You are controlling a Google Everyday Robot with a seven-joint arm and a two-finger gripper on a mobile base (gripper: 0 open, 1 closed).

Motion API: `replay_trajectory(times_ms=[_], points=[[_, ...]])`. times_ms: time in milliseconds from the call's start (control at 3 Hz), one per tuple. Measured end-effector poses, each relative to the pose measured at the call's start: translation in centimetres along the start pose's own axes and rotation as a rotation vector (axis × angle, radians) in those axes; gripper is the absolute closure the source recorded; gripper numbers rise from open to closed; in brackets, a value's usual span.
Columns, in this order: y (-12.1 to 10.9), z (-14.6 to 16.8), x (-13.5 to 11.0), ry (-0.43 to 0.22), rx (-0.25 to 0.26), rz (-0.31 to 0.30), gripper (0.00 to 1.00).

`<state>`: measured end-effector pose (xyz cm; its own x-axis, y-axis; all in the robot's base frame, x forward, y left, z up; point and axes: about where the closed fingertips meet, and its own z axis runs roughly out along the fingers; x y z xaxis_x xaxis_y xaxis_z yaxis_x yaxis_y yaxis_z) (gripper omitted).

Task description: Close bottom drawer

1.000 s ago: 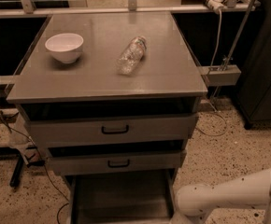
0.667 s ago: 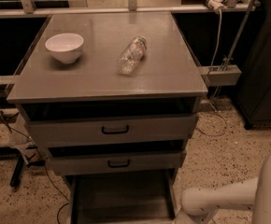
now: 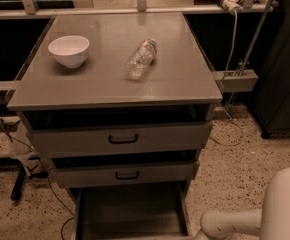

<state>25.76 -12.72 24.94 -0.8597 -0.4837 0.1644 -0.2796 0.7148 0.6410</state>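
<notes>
The bottom drawer [image 3: 130, 209] is the lowest of three grey drawers in the cabinet. It is pulled far out as a long shallow tray, and its front and handle are cut off by the lower edge of the view. The middle drawer [image 3: 125, 174] and the top drawer [image 3: 120, 139] stand slightly out, each with a black handle. My white arm [image 3: 235, 221] reaches in low at the bottom right, beside the bottom drawer's right side. The gripper is below the edge of the view.
On the cabinet top [image 3: 185, 79] stand a white bowl [image 3: 69, 50] and a clear plastic bottle [image 3: 141, 59] lying on its side. A black cabinet [image 3: 285, 84] stands at the right. Cables and a black stand leg [image 3: 20, 181] lie on the speckled floor at the left.
My arm has moved down and to the right, so less of its forearm shows beside the bottom drawer. The drawers, bowl and bottle have not moved.
</notes>
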Motion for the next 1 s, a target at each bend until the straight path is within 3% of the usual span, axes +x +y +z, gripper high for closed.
replay_trajectory(times_ms=[333, 667, 1000], points=[[-0.3, 0.8, -0.3, -0.002, -0.012, 0.009, 1.00], [-1.2, 2.0, -0.6, -0.054, -0.067, 0.035, 1.00], [-3.1, 2.6, -2.4, -0.194, -0.110, 0.108, 1.00]])
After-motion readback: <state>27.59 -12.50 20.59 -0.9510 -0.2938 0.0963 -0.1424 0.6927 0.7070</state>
